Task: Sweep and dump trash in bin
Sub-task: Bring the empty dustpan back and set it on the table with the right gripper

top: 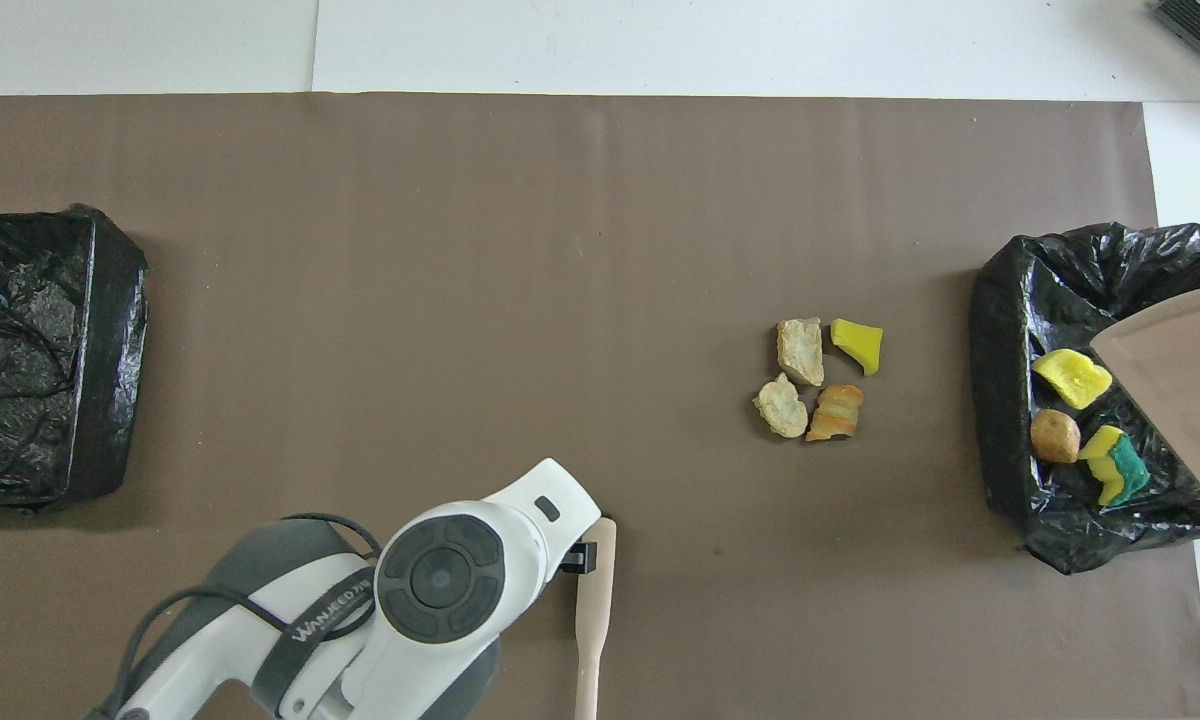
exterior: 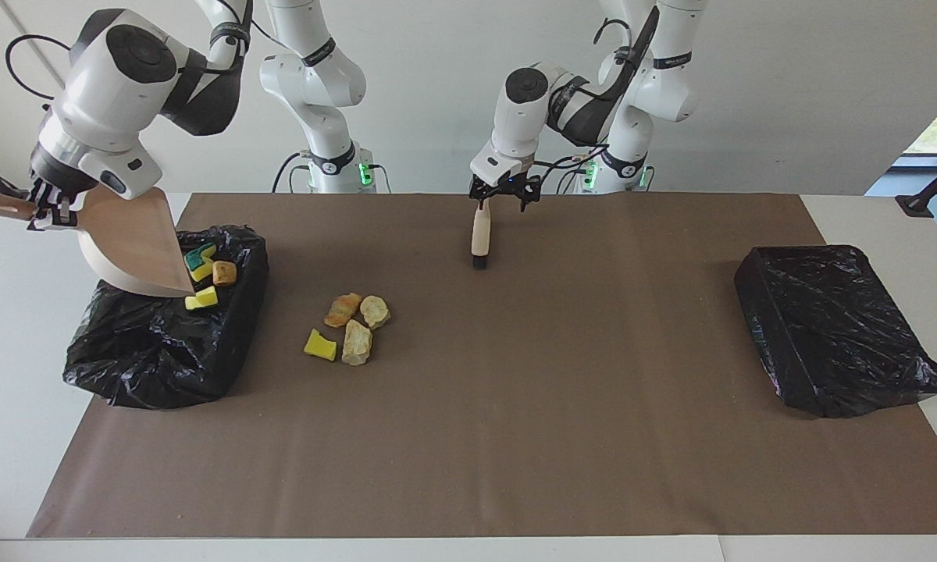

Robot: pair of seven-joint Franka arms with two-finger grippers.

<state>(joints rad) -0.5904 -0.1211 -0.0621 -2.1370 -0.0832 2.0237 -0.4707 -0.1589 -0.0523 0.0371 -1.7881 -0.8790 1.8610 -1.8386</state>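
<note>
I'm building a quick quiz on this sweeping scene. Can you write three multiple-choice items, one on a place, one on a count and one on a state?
1. Where is the dustpan?
A. Tilted over the bin at the right arm's end
B. Flat on the mat
C. Over the bin at the left arm's end

2. How many trash pieces lie on the brown mat?
A. Two
B. Four
C. Seven

3. What state is the brush in?
A. Lying on the mat, unheld
B. Inside a bin
C. On the dustpan

Answers:
1 A: the right gripper holds its handle, lip down over that bin.
2 B: the cluster has four pieces.
3 A: the left gripper hangs open above its handle.
</note>
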